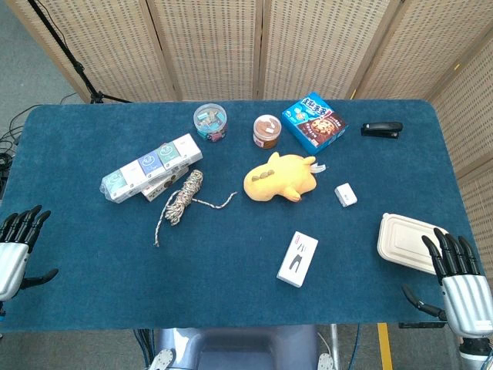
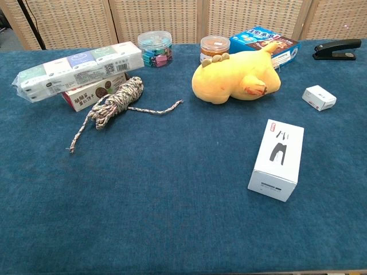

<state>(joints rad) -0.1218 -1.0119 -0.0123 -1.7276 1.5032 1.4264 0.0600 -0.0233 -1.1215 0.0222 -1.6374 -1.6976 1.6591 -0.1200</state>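
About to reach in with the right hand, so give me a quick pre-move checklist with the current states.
1. Right hand open, holding nothing: ok.
2. Left hand open, off the objects: ok.
3. Beige lidded container beside the right hand, lid on: ok.
4. Container fully on the table: ok.
5. White box lying flat, apart from the plush toy: ok.

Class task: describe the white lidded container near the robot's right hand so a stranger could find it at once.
Start at the blue table, near right edge. There the container lies just beside the right hand. It is cream, flat and rounded, unlike the printed boxes nearer the middle.
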